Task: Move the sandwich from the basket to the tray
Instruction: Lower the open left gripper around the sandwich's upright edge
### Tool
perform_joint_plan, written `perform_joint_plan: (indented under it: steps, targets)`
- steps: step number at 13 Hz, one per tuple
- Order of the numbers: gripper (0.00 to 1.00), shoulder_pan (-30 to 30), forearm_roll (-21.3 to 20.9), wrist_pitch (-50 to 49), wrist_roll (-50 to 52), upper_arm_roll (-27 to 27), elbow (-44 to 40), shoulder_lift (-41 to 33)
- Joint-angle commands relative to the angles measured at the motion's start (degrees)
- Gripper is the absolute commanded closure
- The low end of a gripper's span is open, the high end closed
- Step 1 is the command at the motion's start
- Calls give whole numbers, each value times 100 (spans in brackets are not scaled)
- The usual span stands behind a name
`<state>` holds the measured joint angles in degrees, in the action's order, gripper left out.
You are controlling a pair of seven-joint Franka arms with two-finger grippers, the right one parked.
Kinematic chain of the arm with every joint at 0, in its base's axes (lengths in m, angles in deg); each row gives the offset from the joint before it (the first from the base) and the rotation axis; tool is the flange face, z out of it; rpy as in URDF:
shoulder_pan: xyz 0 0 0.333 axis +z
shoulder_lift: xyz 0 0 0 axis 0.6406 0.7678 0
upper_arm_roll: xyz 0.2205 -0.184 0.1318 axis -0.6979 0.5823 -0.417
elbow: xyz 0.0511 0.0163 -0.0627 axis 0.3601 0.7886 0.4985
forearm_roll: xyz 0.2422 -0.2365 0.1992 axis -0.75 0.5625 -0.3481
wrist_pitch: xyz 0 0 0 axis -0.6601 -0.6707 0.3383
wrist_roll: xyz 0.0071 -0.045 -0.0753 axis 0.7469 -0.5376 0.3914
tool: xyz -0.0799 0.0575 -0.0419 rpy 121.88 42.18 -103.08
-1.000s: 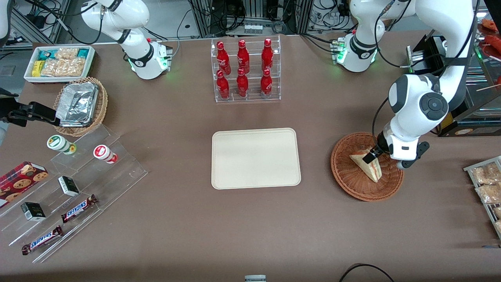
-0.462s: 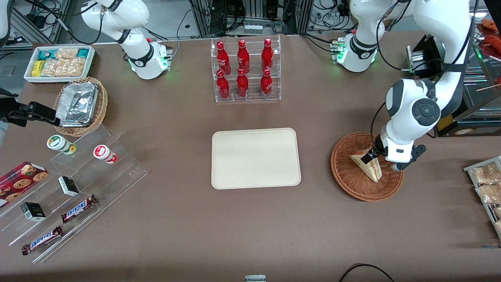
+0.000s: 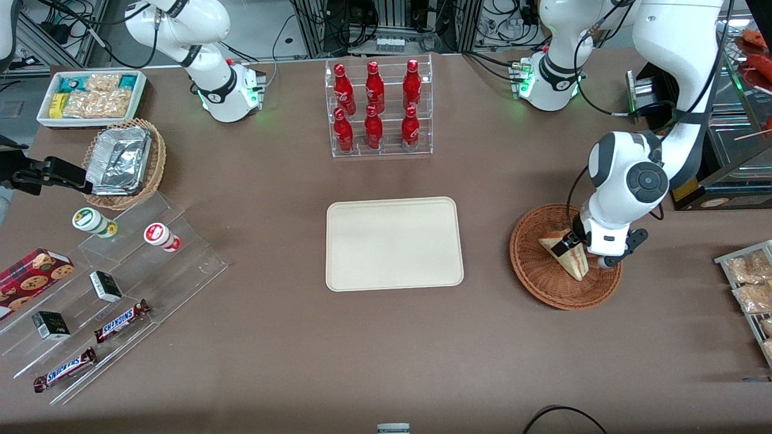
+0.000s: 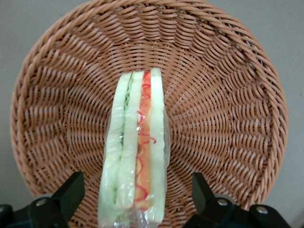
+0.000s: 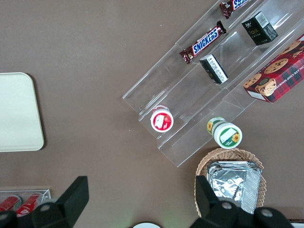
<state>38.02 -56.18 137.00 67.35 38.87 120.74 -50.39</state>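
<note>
Claw [image 4: 135, 199] fingers spread – sandwich [image 4: 135, 156] between them, untouched.

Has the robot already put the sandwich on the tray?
No, the sandwich lies in the basket with the open gripper astride it, and the tray holds nothing.

Glossy white left arm [image 3: 627, 181] with dark grey joint caps; black cable; black-fingered gripper [image 4: 137, 199].
</note>
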Motion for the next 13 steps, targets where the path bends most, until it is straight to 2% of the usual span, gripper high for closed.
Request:
perform_joint_plan:
  steps: [1, 2, 3, 4, 5, 6, 9, 13]
  targets:
    - [0, -29, -43, 120, 134, -16, -14, 77]
    - [1, -29, -43, 111, 134, -16, -5, 94]
    - [22, -20, -43, 102, 134, -16, -5, 121]
    - [57, -3, -34, 85, 134, -16, 4, 138]
    - [85, 15, -34, 67, 134, -16, 13, 138]
    - [100, 15, -34, 58, 134, -16, 21, 130]
    - [100, 24, -34, -222, 90, -25, -110, 77]
    - [100, 15, -25, -1328, 90, -25, -979, 77]
